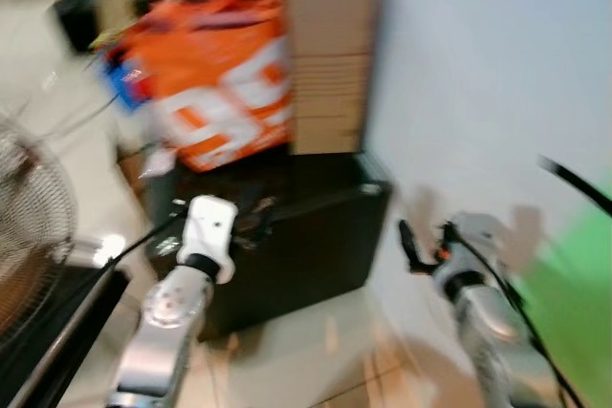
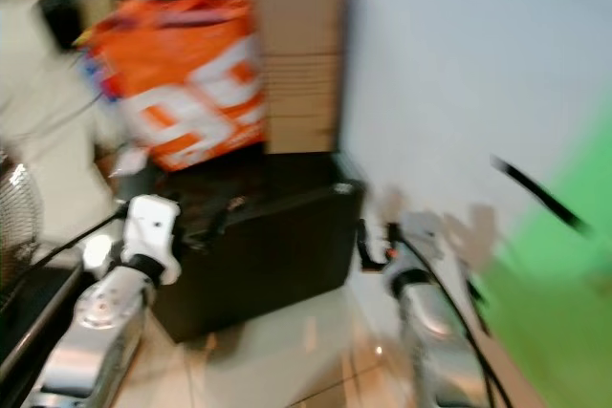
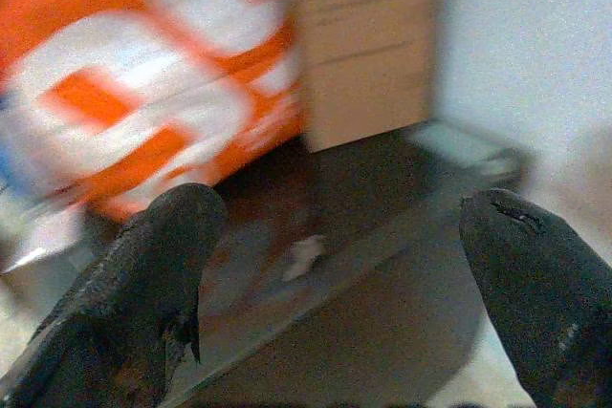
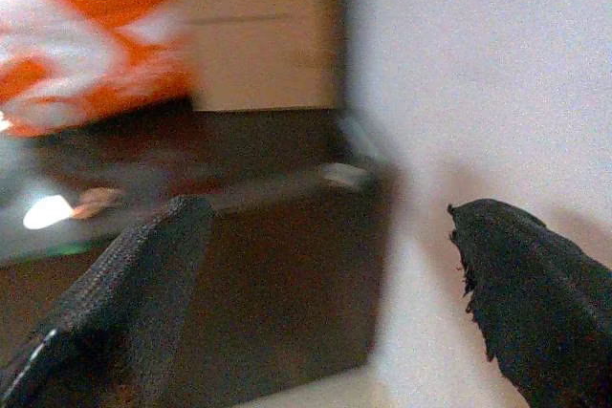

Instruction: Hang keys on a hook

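The head views are smeared, so the robot is probably walking or turning, and the step in hand reads as searching for the keys and the hook rather than handling anything. Far left stands a wire fan [image 1: 29, 226] on the pale floor [image 1: 287, 360]. Next comes the left end effector [image 3: 330, 274], raised in front of a dark cabinet [image 1: 306, 236], its two black fingers [image 3: 153, 265] wide apart and holding nothing. On the cabinet's top sit an orange-and-white bag [image 1: 215, 83] and, just beside it on the right, a stack of cardboard boxes [image 1: 330, 59] against the white wall [image 1: 478, 74]. Further right the right end effector [image 4: 325, 284] hovers close to that wall, its fingers likewise spread and empty. At the far right is a green blur [image 1: 574, 303] that I cannot identify. No keys and no hook can be made out; a small pale thing on the cabinet top in the left wrist view is too blurred to name. To do this well, I would slow the body until the pictures sharpen, scan the cabinet top and the wall, and keep both arms tucked clear of the bag and boxes.
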Motion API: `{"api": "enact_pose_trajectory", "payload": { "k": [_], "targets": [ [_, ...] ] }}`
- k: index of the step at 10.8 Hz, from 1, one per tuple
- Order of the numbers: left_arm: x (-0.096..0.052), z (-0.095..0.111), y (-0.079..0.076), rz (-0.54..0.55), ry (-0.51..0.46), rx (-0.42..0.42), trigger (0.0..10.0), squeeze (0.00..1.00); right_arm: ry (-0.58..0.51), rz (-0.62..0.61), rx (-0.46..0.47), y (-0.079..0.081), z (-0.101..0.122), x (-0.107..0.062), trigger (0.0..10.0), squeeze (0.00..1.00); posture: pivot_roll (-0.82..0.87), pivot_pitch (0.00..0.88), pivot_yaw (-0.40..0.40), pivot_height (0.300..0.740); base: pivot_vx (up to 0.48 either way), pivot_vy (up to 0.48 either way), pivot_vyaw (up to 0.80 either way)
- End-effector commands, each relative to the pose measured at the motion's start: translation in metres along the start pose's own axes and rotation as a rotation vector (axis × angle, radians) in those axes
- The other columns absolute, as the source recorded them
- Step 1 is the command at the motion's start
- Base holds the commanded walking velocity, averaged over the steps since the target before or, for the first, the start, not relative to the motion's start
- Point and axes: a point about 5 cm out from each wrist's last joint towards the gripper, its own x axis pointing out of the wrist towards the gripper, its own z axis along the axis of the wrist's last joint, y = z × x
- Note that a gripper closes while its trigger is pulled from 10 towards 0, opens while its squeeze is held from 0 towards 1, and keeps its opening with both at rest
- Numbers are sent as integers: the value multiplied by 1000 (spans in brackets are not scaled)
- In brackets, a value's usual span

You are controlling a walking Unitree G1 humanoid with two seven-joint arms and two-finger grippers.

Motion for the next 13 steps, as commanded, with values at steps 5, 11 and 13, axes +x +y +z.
{"api": "enact_pose_trajectory", "payload": {
  "k": [5, 11, 13],
  "targets": [
    [-1, 4, 1, -1, -16, 5, 10000, 420, -2, -17, -22, -4, 0, -1, 10000, 1000, -57, 0, 19, 740, 315, 0, 90],
    [-4, 4, 4, -10, -11, 21, 10000, 420, 9, -7, -15, -1, -5, 0, 10000, 1000, -26, 0, 13, 740, 314, 0, 0],
    [-6, 3, 6, -10, -6, 29, 10000, 424, 8, 29, -18, 4, -7, 1, 10000, 1000, -16, 0, 14, 740, 311, 0, 400]
  ]
}}
